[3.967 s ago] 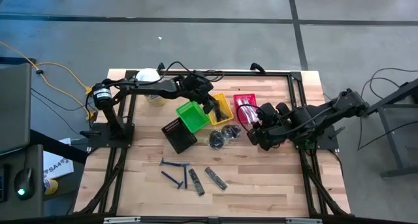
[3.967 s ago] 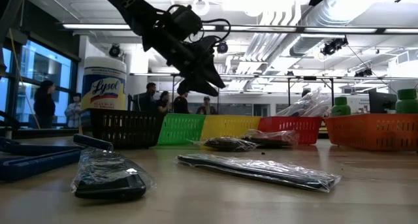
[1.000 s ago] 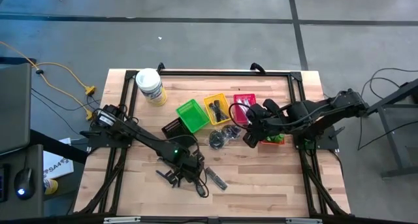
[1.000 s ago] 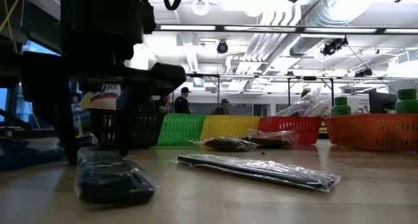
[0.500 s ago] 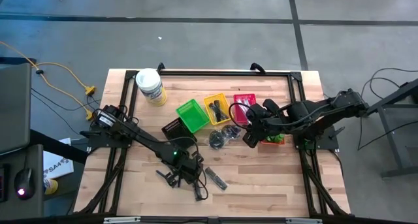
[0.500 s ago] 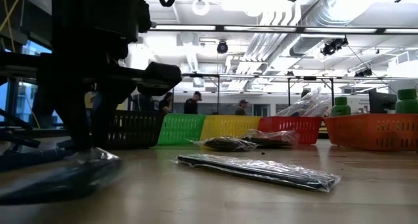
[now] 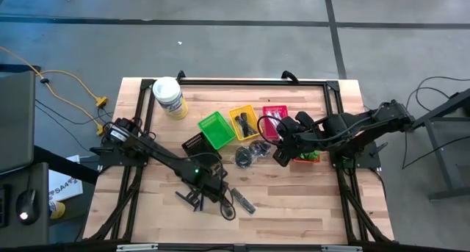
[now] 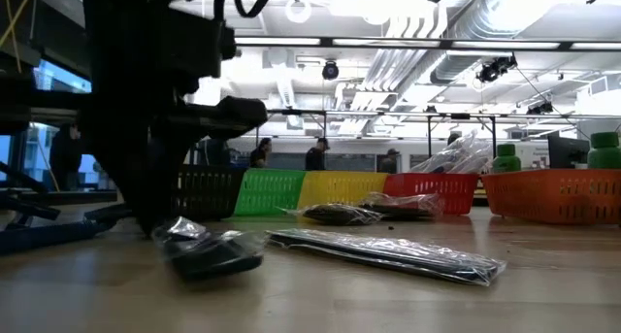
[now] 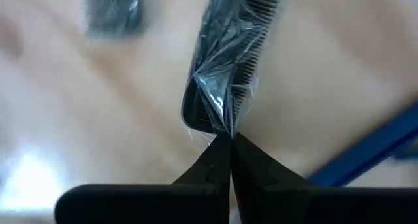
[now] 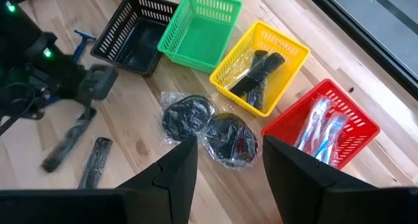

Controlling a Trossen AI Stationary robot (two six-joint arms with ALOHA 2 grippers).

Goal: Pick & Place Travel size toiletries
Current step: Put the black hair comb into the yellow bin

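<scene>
My left gripper (image 9: 230, 140) stands near the table's front middle (image 7: 217, 195), shut on a dark comb in clear wrap (image 9: 225, 67), which also shows in the low view (image 8: 209, 254). A second wrapped comb (image 7: 243, 201) lies flat just to its right. Blue razors (image 7: 189, 198) lie to its left. Two bagged dark round pieces (image 10: 209, 126) rest in front of the baskets. My right gripper (image 10: 228, 165) hangs open above them, holding nothing. My left gripper pinches the near end of the wrapped comb (image 9: 219, 123) between its two fingertips, crinkling the clear wrap there. The fingers come from above, pointing steeply down. The comb reaches away from the fingers and lies low on the table (image 8: 218, 260).
A row of small baskets stands at mid-table: black (image 7: 194, 145), green (image 7: 215, 128), yellow (image 7: 246, 123) with dark pieces, red (image 7: 273, 120) with clear packets, orange (image 7: 307, 156). A white tub (image 7: 167, 96) stands at the far left. People show in the room beyond.
My left gripper has shut on the wrapped comb's end after moving down toward the table's front and turning far round. The comb, which lay between the open fingers, has slid and turned slightly toward the table's right.
</scene>
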